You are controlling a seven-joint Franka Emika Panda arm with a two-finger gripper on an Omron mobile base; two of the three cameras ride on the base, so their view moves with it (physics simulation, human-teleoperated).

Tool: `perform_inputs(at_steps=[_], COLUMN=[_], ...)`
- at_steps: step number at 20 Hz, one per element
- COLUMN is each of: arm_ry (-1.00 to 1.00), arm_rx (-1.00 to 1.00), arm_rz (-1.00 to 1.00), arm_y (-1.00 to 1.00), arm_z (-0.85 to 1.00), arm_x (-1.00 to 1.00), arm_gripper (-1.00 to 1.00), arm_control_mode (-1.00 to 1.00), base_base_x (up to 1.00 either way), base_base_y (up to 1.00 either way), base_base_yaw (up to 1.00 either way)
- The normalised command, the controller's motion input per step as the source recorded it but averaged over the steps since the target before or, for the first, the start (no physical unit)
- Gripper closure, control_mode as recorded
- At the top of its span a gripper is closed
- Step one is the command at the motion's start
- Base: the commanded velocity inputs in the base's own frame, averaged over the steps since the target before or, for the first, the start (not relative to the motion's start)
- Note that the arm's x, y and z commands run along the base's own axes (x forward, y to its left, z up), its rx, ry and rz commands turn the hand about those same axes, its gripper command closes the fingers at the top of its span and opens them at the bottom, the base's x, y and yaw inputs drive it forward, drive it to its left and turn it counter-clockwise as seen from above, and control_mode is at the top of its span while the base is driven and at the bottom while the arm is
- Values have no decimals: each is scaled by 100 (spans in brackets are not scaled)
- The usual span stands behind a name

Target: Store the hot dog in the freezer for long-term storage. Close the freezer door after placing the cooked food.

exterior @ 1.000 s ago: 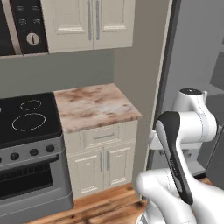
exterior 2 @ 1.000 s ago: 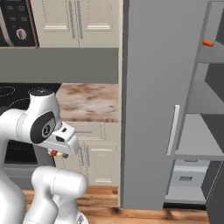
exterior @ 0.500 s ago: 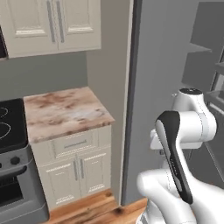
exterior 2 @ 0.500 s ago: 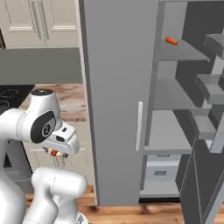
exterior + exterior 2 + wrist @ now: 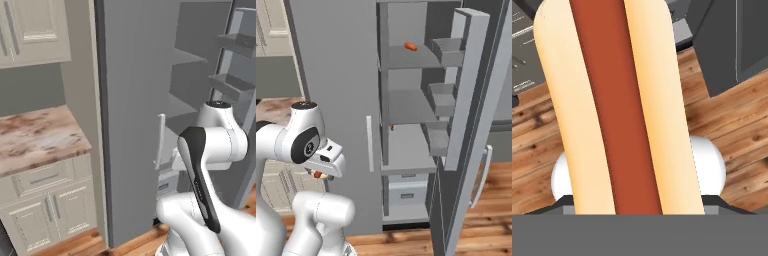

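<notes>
Carrying step: the tool (image 5: 320,174), seemingly clamped on the hot dog (image 5: 614,107), must next reach up-right to the open freezer (image 5: 408,107) shelves.

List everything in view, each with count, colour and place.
hot dog: one, tan bun with red-brown sausage, held in the gripper.
freezer: one, grey, open compartment with shelves, straight ahead.
freezer door: one, grey with shelf bins, swung open on the right.
closed door: one, plain grey with pale handle, left of the open compartment.
small item: one, orange-red, on the top shelf.
counter: one, mottled brown and cream, left of the freezer.
cupboards: cream, below the counter and above it.
floor: wood planks.
gripper: one, white, low by the arm, shut on the hot dog.
</notes>
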Motion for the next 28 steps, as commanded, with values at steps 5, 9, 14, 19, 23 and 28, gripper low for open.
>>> perform_inputs(at_steps=[5,9,14,19,23,28], arm_ry=[0,0,0,0,0,0], arm_rx=[0,0,0,0,0,0], arm_rz=[0,0,0,0,0,0], arm_y=[0,0,0,0,0,0], arm_z=[0,0,0,0,0,0], arm_x=[0,0,0,0,0,0], arm_gripper=[100,100,100,100,100,100], arm_control_mode=[100,100,100,100,100,100], base_base_x=[8,25,40,29,33,50], base_base_y=[-65,-46,-34,-2,0,0], base_base_yaw=[-11,-3,0,0,0,0])
